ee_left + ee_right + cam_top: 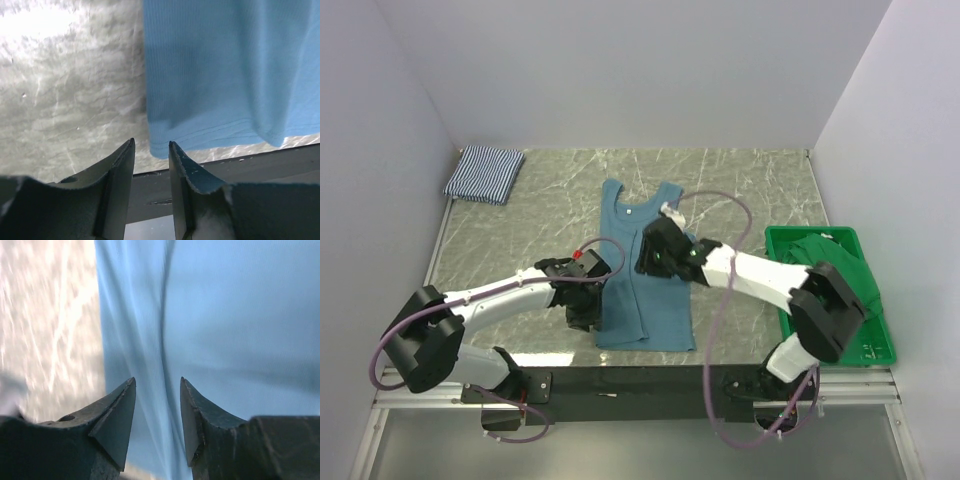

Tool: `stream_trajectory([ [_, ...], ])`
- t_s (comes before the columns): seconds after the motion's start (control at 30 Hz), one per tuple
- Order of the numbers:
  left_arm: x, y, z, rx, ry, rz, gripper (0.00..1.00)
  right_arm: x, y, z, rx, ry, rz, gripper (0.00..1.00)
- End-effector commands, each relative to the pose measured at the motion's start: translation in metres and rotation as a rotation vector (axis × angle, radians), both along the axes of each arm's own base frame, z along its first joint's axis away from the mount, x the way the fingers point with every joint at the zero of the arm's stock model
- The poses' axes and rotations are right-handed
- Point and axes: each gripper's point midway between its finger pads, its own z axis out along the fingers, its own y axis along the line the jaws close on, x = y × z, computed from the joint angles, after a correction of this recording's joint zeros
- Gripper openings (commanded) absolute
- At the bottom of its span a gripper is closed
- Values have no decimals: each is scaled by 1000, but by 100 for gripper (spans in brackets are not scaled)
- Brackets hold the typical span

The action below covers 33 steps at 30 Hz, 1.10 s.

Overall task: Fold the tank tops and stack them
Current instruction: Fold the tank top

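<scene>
The plain teal-blue tank top (655, 312) lies mid-table with its left side folded inward, straps toward the back wall. The striped tank top (485, 172) sits folded at the back left corner. My left gripper (583, 312) hovers at the teal top's near left hem corner. In the left wrist view the teal top (225, 75) ends just beyond the left gripper (151, 142), which is open and holds nothing. My right gripper (650, 257) is over the teal top's upper middle. In the right wrist view the right gripper (158, 379) stands open just above the teal top (240, 315), with a crease between the tips.
A green plastic crate (880, 340) stands at the right edge with green cloth (845, 265) inside. White walls close the table on three sides. A black rail (620, 378) runs along the near edge, just past the teal top's hem.
</scene>
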Motion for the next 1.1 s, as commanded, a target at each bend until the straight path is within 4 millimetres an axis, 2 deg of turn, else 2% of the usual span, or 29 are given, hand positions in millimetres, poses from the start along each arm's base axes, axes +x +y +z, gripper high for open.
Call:
stream_trajectory([
  [0.0, -2, -1, 7, 12, -1, 1, 39, 55, 9, 20, -8, -107, 12, 47],
  [0.03, -2, -1, 5, 22, 7, 4, 39, 64, 9, 10, -28, -96, 2, 47],
  [0.07, -3, 0, 4, 29, 11, 3, 39, 80, 11, 19, -12, -116, -14, 47],
  [0.1, -4, -1, 2, 30, 18, 1, 39, 89, 10, 18, -19, -118, -16, 47],
  [0.13, -5, -1, 0, 33, 23, -1, 39, 95, 10, 6, -42, -102, -18, 47],
  [0.17, -5, 0, -2, 43, 29, 1, 40, 109, 11, 12, -39, -118, -33, 47],
  [0.2, -5, -1, -2, 41, 31, -1, 39, 114, 11, 10, -52, -123, -29, 47],
  [0.23, -5, -2, -2, 39, 32, -4, 40, 120, 10, 0, -73, -107, -30, 47],
  [0.27, -5, -1, -3, 44, 34, -6, 40, 127, 13, 4, -68, -117, -31, 47],
  [0.33, -6, -1, -5, 49, 38, -11, 40, 135, 13, -7, -83, -105, -27, 47],
  [0.4, -7, -2, -8, 49, 49, -16, 39, 146, 16, -6, -77, -115, -28, 46],
  [0.43, -8, -2, -9, 49, 56, -22, 39, 148, 17, -14, -79, -106, -24, 46],
  [0.47, -8, -2, -10, 49, 61, -23, 38, 154, 20, -10, -70, -119, -25, 46],
  [0.7, -12, -2, -16, 54, 88, -28, 32, 174, 27, -29, -76, -117, -28, 46],
  [0.87, -17, 0, -21, 57, 109, -18, 27, 183, 31, -32, -75, -133, -32, 45],
  [1.07, -22, 3, -24, 71, 127, -22, 14, 190, 32, -39, -84, -127, -39, 41],
])
